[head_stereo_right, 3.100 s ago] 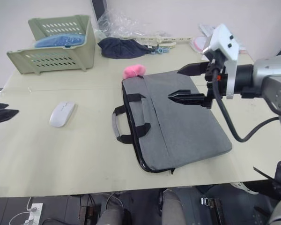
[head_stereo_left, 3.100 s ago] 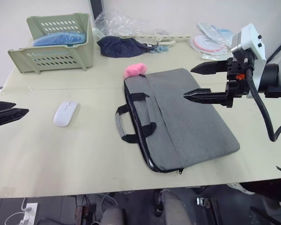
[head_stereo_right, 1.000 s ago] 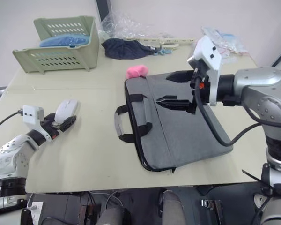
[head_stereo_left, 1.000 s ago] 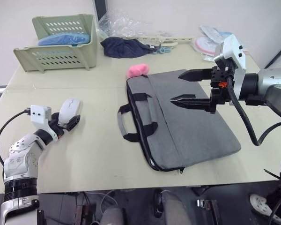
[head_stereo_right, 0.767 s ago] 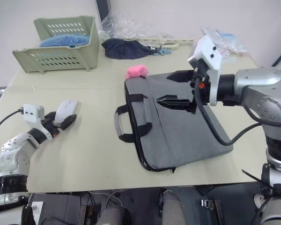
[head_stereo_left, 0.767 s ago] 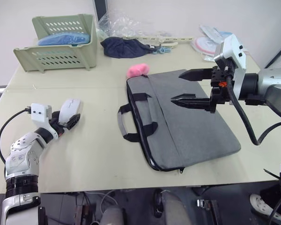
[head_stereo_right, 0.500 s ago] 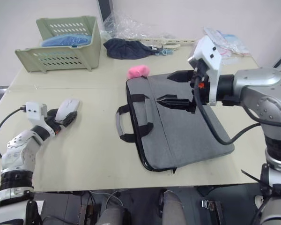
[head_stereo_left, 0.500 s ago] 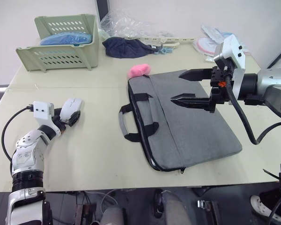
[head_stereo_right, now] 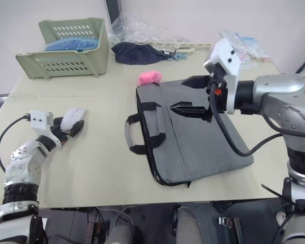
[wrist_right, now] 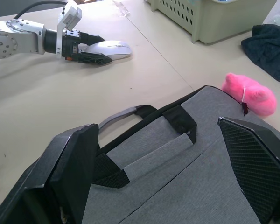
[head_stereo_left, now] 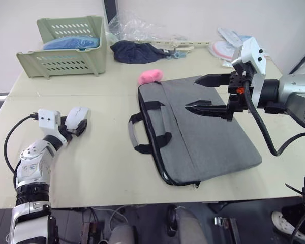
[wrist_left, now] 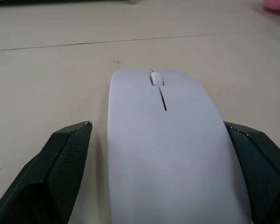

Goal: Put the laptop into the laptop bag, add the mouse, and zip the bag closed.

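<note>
Two black fingers (wrist_left: 67,163) of my left gripper (head_stereo_left: 77,125) sat spread either side of the mouse (wrist_left: 170,154), not yet pinching, as far as I could tell; a gap showed on one side, and the other pad looked at or nr the shell. Mouse's long axis ran along the fingers, scroll wheel pointing away from the wrist, so a straight close should have caught its flanks. It lay on the table (head_stereo_left: 91,168), well left of the bag (head_stereo_left: 203,132). Left arm was the nearer by far. My right gripper (head_stereo_left: 206,94) hovered wide open over the bag, holding nothing. Couldn't make out the laptop; presumably inside the bag, but the zip's state along the edge was hard to read.
</note>
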Tool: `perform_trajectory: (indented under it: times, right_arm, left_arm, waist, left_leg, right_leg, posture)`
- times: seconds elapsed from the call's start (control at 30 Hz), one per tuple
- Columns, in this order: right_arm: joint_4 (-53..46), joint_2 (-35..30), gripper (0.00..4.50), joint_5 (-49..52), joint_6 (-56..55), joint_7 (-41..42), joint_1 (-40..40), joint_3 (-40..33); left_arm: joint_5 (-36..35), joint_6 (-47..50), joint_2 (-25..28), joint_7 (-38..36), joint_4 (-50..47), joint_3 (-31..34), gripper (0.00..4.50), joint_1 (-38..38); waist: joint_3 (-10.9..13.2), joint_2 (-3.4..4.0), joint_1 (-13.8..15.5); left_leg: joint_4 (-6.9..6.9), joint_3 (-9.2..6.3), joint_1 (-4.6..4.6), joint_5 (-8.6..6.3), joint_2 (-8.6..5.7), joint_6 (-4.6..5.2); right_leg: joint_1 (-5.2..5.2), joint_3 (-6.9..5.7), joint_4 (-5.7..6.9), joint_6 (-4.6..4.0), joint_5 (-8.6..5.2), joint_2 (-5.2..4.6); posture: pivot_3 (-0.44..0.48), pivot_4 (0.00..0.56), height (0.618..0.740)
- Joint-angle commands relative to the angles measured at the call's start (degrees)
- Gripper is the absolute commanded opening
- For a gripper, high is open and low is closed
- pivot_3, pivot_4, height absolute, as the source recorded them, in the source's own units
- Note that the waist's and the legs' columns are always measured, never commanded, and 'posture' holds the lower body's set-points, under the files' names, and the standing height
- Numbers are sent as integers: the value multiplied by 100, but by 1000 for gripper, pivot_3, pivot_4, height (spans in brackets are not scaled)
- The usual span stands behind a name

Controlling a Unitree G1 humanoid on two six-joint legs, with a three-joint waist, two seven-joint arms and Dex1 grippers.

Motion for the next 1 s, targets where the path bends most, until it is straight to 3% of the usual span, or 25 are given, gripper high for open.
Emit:
perform_trajectory:
  times: [0.03,0.57,1.0]
  right_arm:
    - [-55,-29,4471,-48,-122,-35,-18,-208]
    - [-103,-57,4471,-55,-161,-7,59,-213]
    - [-50,12,4471,-103,-238,-27,97,-155]
  left_arm:
    - [79,86,-18,55,103,-41,4500,104]
    - [-53,402,-158,268,-681,124,4500,811]
    - [-22,257,-313,433,-588,131,4500,514]
  waist:
    - [0,0,1]
    - [-3,6,-10]
    - [-4,6,16]
  left_leg:
    - [0,0,0,0,0,0]
    - [-6,0,-1,0,2,0]
    - [-4,0,-2,0,2,0]
  right_leg:
    - [1,0,0,0,0,0]
    - [16,3,-1,0,0,-1]
    - [19,2,-2,0,0,-1]
  posture:
    - [0,150,740]
    - [0,150,740]
    - [0,150,740]
